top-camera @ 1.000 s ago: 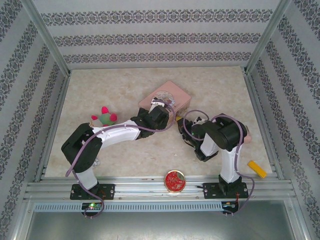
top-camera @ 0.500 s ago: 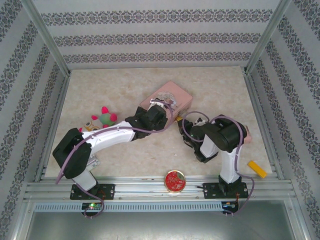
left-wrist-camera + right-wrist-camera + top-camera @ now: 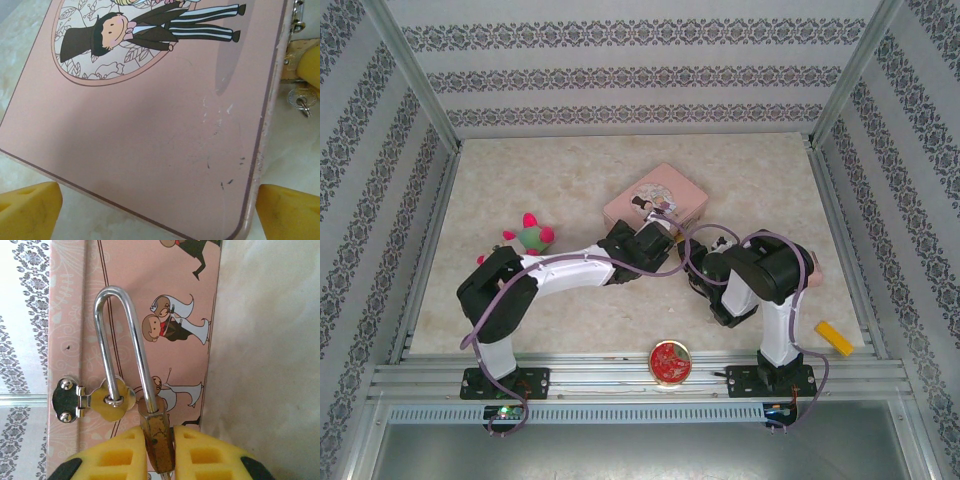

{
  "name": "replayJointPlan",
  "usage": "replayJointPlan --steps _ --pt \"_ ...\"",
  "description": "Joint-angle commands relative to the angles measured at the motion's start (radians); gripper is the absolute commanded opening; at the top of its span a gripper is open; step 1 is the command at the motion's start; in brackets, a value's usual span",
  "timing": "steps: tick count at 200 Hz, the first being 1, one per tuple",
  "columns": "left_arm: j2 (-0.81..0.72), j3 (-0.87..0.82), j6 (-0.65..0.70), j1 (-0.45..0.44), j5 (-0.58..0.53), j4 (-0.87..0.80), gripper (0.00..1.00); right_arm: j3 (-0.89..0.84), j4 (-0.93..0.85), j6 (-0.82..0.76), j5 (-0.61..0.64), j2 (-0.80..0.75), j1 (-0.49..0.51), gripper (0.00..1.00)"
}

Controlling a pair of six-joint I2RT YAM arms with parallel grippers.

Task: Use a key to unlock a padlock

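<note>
We see the pink tin box (image 3: pixel 658 196) lying flat on the marble-look table (image 3: pixel 540 180), a little right of the middle and nearer the far edge than the near one. Both arms reach in to the side of it that faces them.

The padlock (image 3: pixel 144 375) hangs at that side of the box. One leg of its silvery shackle passes through the eye of the box's hasp (image 3: pixel 109 401), and the other runs down into the brass body. The right gripper (image 3: pixel 159 436) has the body pinched between its yellow fingers, one pressed against each flat side, so we read it as closed on the padlock. From here we cannot tell whether the shackle is latched or released.

The left gripper (image 3: pixel 160 212) stands spread as wide as it goes and grips nothing. Its yellow fingertips (image 3: pixel 30 212) sit to either side of a rounded corner of the box lid, just beside the edges, and we cannot tell whether they touch. In the left wrist view, a small silvery piece (image 3: pixel 299 98) with a tiny ring sits just off the box's edge. We cannot say whether it is the key.

A round red tin (image 3: pixel 670 362) rests at the middle of the near edge. A yellow block (image 3: pixel 832 338) lies toward the near right corner, and a red and green plush toy (image 3: pixel 528 233) sits toward the left edge.
</note>
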Motion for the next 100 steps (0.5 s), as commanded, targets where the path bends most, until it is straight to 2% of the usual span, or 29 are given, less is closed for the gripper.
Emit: replayJointPlan --steps 1,43,69,100 --pt "0.014 0.038 0.025 -0.011 -0.057 -0.050 0.99 -0.034 -0.189 0.001 0.039 0.054 -0.024 0.07" --pt "0.037 0.057 0.013 -0.010 -0.094 -0.098 1.00 -0.057 -0.204 -0.005 0.045 0.029 -0.026 0.07" --pt "0.040 0.060 0.008 -0.010 -0.114 -0.114 0.95 -0.084 -0.245 -0.010 0.055 0.014 -0.037 0.00" --pt "0.036 0.057 0.000 -0.010 -0.118 -0.124 0.90 -0.104 -0.272 -0.016 0.086 0.002 -0.050 0.00"
